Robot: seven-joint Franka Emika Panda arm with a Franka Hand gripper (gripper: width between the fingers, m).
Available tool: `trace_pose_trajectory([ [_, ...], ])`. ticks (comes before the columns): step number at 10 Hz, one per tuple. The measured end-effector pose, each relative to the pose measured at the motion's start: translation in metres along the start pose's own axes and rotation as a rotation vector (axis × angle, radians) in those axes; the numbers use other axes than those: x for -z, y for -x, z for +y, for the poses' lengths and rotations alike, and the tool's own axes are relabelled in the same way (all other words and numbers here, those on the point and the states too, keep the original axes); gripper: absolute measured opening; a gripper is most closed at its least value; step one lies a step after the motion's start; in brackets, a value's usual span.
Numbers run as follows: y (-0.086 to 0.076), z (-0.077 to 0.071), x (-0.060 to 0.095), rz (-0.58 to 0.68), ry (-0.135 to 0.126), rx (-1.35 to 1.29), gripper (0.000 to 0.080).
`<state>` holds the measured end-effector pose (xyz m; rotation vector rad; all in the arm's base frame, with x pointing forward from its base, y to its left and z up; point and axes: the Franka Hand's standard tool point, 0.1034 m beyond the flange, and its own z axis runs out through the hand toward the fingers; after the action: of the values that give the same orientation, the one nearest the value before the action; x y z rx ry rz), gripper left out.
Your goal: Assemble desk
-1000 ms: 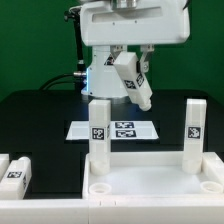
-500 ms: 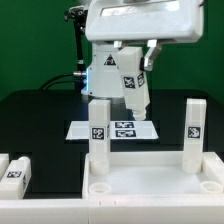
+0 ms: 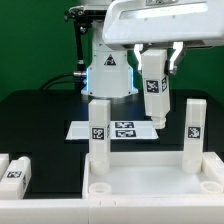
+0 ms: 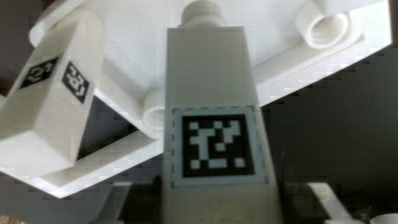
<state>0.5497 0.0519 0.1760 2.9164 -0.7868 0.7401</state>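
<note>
White plastic block leg (image 3: 153,90) hangs upright, clamped between the fingers (image 3: 174,56), above the rimmed white tabletop (image 3: 150,180) on the black counter (image 3: 40,120). Risk: a misaligned descent could miss its corner socket or strike a standing leg (image 3: 193,130).

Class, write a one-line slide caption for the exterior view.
Gripper holds a tagged white leg aloft; two more legs stand upright at the tabletop's far corners.

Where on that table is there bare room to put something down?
Bare: the black table between marker board and loose legs; the tabletop's middle. Crowded: its far corners, with upright legs, and beneath the tool's held leg.
</note>
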Motion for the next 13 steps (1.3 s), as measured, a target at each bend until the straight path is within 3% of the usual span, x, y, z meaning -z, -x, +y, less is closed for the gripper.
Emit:
trace_pose_trajectory([
  [2,-0.019,-0.024,-0.011,0.022,-0.041,0.192,0.0285],
  [4,-0.013,-0.042,-0.013,0.026,-0.097,0.261,0.0285],
  [8,-0.015,-0.05,-0.015,0.006,-0.111,0.248,0.0285],
  [9,-0.014,-0.071,-0.019,0.018,-0.113,0.313,0.0285],
  [11,-0.025,-0.087,-0.028,0.055,-0.113,0.509,0.0285],
  [12,-0.01,-0.092,-0.03,0.043,-0.125,0.502,0.0285],
  [13,-0.008,-0.091,-0.03,0.037,-0.126,0.506,0.0285],
])
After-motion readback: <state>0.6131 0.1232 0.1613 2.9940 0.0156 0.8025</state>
